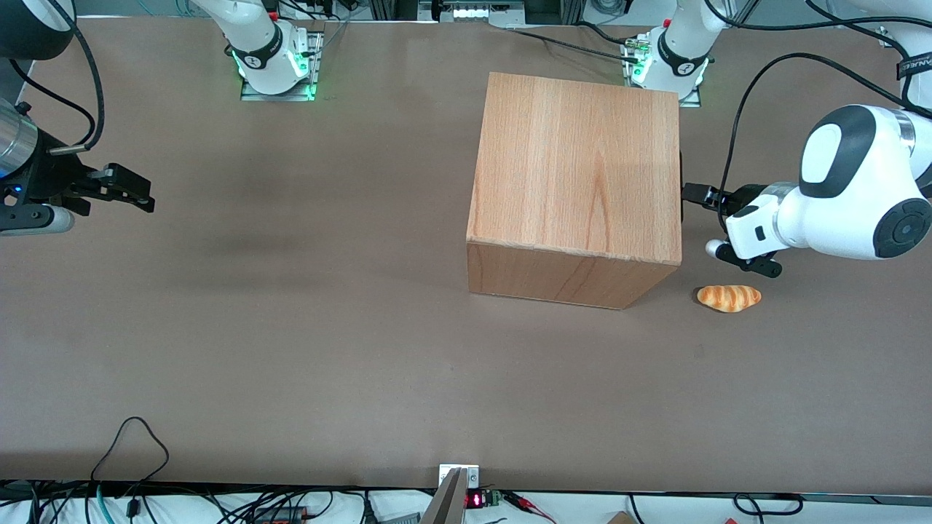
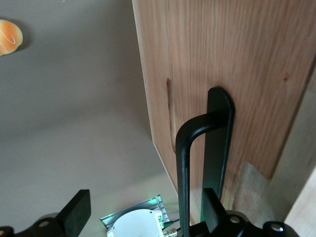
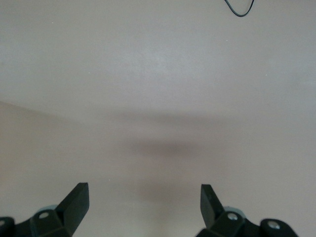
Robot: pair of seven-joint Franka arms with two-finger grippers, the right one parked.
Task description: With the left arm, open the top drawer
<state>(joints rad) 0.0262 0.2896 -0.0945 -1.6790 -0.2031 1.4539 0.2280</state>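
Note:
The beech cabinet (image 1: 575,167) stands on the table. Its drawer face is turned toward the working arm's end of the table and is hidden in the front view. In the left wrist view the top drawer's flat wooden front (image 2: 232,54) sits flush with the cabinet. Its slim black handle (image 2: 183,163) stands out from the wood. The left arm (image 1: 852,193) reaches in level with the cabinet, and its gripper (image 1: 693,193) is at the drawer face. The gripper (image 2: 146,213) is open. The handle bar passes between its fingers (image 2: 78,211), close to one of them, and is not clamped.
A bread roll (image 1: 729,298) lies on the brown table beside the cabinet, nearer the front camera than the gripper; it also shows in the left wrist view (image 2: 7,37). The arm bases (image 1: 666,58) stand at the table's edge farthest from the front camera.

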